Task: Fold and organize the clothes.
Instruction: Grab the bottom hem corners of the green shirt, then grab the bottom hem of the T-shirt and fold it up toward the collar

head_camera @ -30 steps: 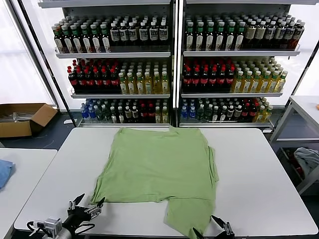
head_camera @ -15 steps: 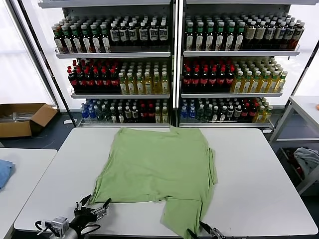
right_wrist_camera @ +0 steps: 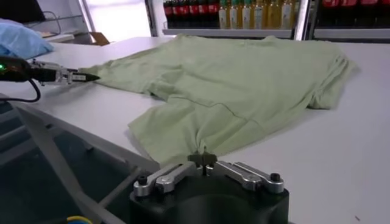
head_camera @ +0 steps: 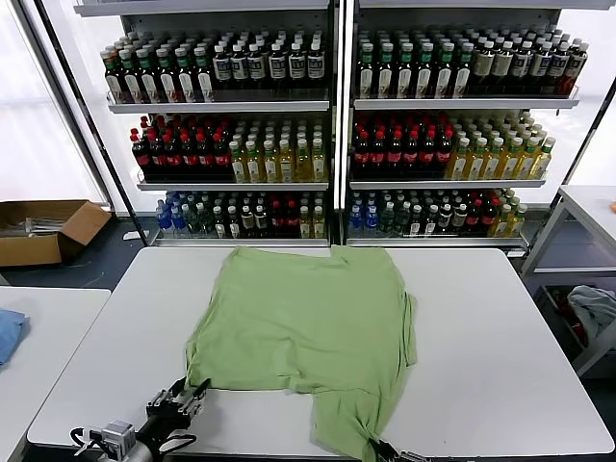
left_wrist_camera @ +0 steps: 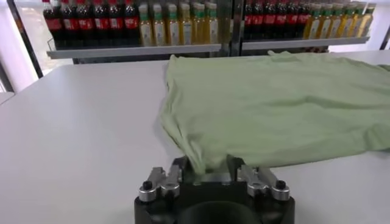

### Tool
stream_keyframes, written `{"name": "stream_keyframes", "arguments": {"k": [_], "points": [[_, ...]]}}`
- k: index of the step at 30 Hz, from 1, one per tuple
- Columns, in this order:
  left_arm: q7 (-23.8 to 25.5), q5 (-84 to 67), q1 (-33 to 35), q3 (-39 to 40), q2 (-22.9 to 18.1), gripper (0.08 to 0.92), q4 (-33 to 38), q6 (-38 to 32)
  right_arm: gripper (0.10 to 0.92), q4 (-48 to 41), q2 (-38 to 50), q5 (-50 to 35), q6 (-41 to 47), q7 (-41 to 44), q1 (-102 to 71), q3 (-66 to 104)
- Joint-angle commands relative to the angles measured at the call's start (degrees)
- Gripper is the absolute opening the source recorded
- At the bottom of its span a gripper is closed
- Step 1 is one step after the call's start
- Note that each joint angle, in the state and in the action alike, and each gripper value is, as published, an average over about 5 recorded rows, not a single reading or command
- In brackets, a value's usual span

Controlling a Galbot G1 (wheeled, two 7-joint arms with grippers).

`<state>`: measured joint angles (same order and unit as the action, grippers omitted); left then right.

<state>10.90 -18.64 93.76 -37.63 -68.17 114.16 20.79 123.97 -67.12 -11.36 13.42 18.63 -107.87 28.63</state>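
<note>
The clothes, one light green shirt [head_camera: 308,322], lie spread flat on the white table [head_camera: 500,346]. At the shirt's near-left corner my left gripper [head_camera: 189,396] is closing, and the left wrist view shows that corner of the shirt [left_wrist_camera: 274,103] bunched between its fingers [left_wrist_camera: 180,167]. My right gripper [head_camera: 377,449] sits at the table's front edge, shut on the tip of the shirt's near flap. In the right wrist view the shirt [right_wrist_camera: 231,85] stretches away from the right gripper [right_wrist_camera: 203,162], whose fingertips pinch its hem, and the left gripper [right_wrist_camera: 85,77] shows farther off.
Shelves of bottles [head_camera: 327,125] stand behind the table. A cardboard box [head_camera: 43,226] lies on the floor at the left. A blue cloth [head_camera: 8,332] rests on the side table, and a pale cloth [head_camera: 597,308] sits low at the right.
The right gripper went from open to shut, and the left from open to partly closed, on the shirt's near edge. The near-left corner and the near flap have bunched slightly.
</note>
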Motion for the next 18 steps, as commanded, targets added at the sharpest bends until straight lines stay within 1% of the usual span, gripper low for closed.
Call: {"name": "stream_keyframes", "arguments": {"k": [1,5,9,12,18], "points": [[0.0,0.1,0.0,0.2,0.0,0.316,0.1,-0.2,0.106,-0.1,0.0,0.1,-0.5,0.0,0.0,-0.1],[0.0,0.2,0.4,0.0,-0.2,0.195,1.3,-0.6,0.106,0.1,-0.1,-0.8,-1.1,0.1,0.0,0.6],[-0.1,0.3,1.4,-0.3,-0.5,0.103,3.2,-0.9,0.106,0.8,0.0,-1.5,-1.4,0.5,-0.8,1.8],[-0.1,0.8,2.6,-0.7,-0.9,0.084,5.2,-1.2,0.106,1.7,0.3,-2.1,-1.6,0.7,-2.2,3.3],[-0.1,2.0,5.5,-1.6,-2.1,0.084,9.4,-1.4,0.106,3.8,1.1,-3.6,-1.8,1.2,-5.6,6.6]]}}
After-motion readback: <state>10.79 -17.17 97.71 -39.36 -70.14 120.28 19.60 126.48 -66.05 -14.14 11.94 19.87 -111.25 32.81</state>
